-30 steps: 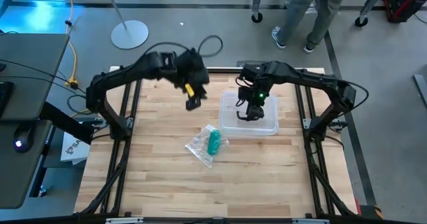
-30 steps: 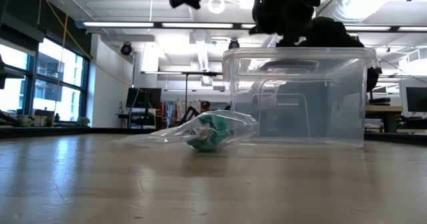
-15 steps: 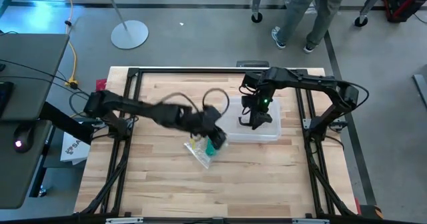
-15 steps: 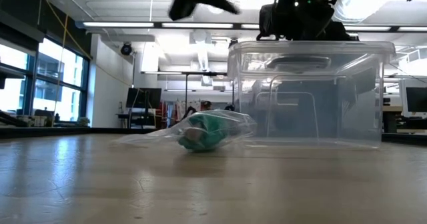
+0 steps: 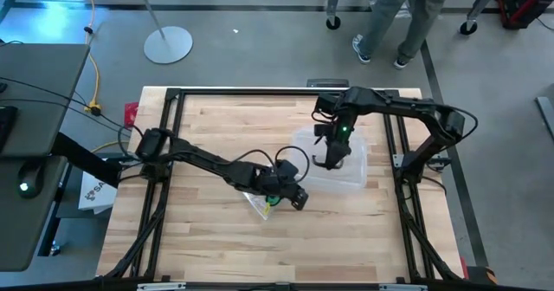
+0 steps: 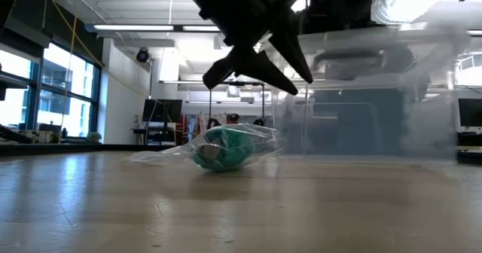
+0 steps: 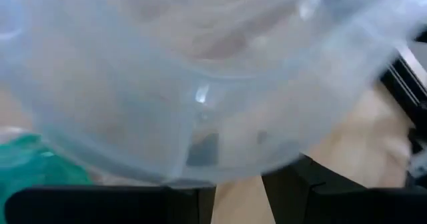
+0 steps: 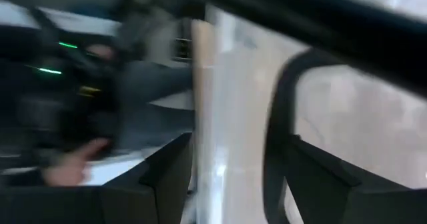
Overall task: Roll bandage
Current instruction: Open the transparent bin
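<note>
One bandage (image 6: 220,149) just below left jaws

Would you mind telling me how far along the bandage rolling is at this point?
Done: the bandage already shows as a small green roll, lying inside a clear plastic bag on the table. In hand: the left claw hangs just above the bag; the right claw is lifting the clear box. Left: nothing has the bandage gripped yet.

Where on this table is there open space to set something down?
Bare wood runs along the near edge of the table and in its far left corner. The middle is crowded: the left gripper over the bagged bandage, the right gripper at the clear box.
</note>
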Motion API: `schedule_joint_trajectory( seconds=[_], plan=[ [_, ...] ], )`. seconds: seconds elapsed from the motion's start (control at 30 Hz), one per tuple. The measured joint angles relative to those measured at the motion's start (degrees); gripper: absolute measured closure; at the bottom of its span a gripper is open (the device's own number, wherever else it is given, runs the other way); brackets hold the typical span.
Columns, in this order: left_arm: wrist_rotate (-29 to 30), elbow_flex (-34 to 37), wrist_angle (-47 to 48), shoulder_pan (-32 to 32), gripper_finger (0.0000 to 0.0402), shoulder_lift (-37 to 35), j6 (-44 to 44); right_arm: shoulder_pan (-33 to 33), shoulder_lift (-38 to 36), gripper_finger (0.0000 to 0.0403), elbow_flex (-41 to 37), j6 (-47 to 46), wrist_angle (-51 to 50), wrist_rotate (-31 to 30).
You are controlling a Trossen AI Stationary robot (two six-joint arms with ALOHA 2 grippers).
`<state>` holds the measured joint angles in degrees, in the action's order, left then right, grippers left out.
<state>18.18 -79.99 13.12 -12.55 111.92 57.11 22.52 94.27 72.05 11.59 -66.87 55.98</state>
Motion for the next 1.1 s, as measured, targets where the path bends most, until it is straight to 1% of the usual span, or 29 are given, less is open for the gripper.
schedule_joint_trajectory(
  seconds=[0.03,0.17,0.2,0.23,0.27,0.37,0.43,0.5,0.57,0.7,0.73,0.8,0.87,0.97,1.1],
  plan=[
    [1.0,0.0,0.0,0.0,0.0298,0.2,0.0,0.4,0.0,0.0188,-0.1,-0.8,-0.4,3.2],
    [3.9,-0.1,1.7,0.3,0.0298,0.2,1.0,1.9,0.5,0.0188,-0.4,-2.5,-1.5,20.7],
    [4.2,-0.1,1.9,0.3,0.0298,0.2,1.2,2.3,0.4,0.0188,-0.4,-2.8,-1.3,24.0],
    [4.3,-0.1,2.1,0.3,0.0298,0.2,1.2,2.9,0.4,0.0188,-0.3,-3.3,-1.2,26.2],
    [4.3,-0.1,2.2,0.3,0.0298,0.2,1.2,3.5,0.4,0.0188,-0.3,-3.8,-1.3,26.7],
    [4.2,-0.1,2.2,0.1,0.0298,0.2,1.5,4.1,0.2,0.0188,-0.3,-4.8,-1.4,24.6],
    [4.1,-0.1,2.5,-0.2,0.0298,-0.2,2.3,3.1,-1.2,0.0188,0.1,-2.8,-2.7,21.3],
    [3.9,-0.1,3.0,-0.5,0.0298,-1.1,2.5,1.3,-3.7,0.0191,1.6,1.4,-5.3,14.9],
    [4.0,-0.1,5.0,-0.7,0.0298,-2.5,3.9,-1.5,-6.9,0.0197,3.6,5.6,-8.0,5.6],
    [4.2,-0.1,5.5,-1.1,0.0298,-5.3,4.8,-10.5,-14.5,0.0203,5.0,15.0,-8.5,-14.5],
    [3.6,-0.1,4.5,-1.1,0.0298,-5.7,4.7,-12.7,-16.2,0.0203,5.0,17.6,-8.4,-17.9],
    [1.7,-0.1,1.8,-1.0,0.0298,-6.2,4.7,-17.6,-18.7,0.0203,4.3,23.4,-7.5,-22.2],
    [0.6,-0.1,-0.2,-0.7,0.0298,-6.0,4.7,-22.5,-20.8,0.0203,2.8,27.3,-3.7,-27.4],
    [0.3,-0.1,-1.2,0.1,0.0298,-5.3,4.8,-28.5,-22.1,0.0203,-0.2,29.1,4.9,-36.8],
    [0.4,-0.1,-0.7,1.2,0.0298,-4.7,5.3,-33.4,-21.6,0.0203,-4.3,32.0,13.0,-43.8]
  ],
)
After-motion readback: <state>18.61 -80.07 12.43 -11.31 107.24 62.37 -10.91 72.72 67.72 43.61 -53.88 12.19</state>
